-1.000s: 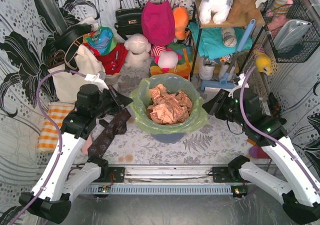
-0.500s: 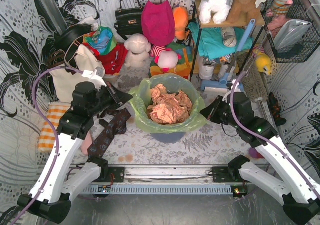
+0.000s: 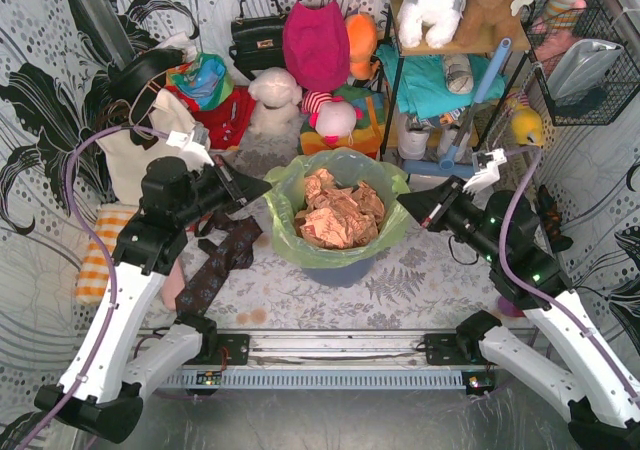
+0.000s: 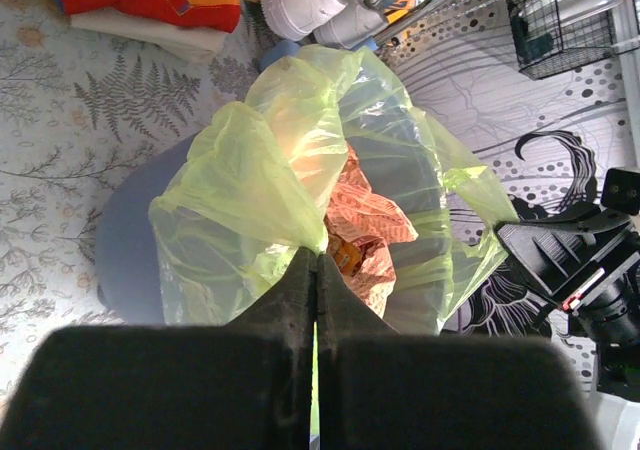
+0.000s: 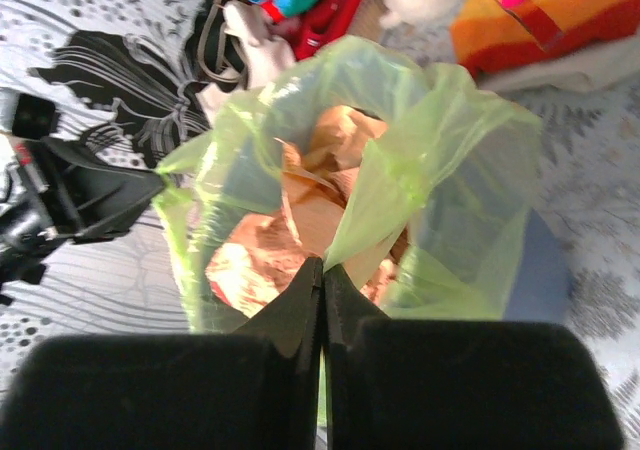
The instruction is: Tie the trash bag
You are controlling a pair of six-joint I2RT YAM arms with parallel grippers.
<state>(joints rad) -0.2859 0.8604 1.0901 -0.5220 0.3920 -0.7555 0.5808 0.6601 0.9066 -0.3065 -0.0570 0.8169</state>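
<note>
- My left gripper (image 3: 264, 188) is clamped on the left side of the trash bag (image 3: 286, 238) rim, and my right gripper (image 3: 404, 199) pinches the right side.
- Both arms reach inward, fingers pointing at each other.
- The bag stands upright in the blue-grey bin (image 3: 340, 271) mid-table, mouth up.

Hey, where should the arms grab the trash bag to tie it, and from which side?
Grip the trash bag by its loose rim at opposite points, each arm from its own side. The thin film stands in folds above the bin; the left gripper and right gripper pinch it there.
</note>
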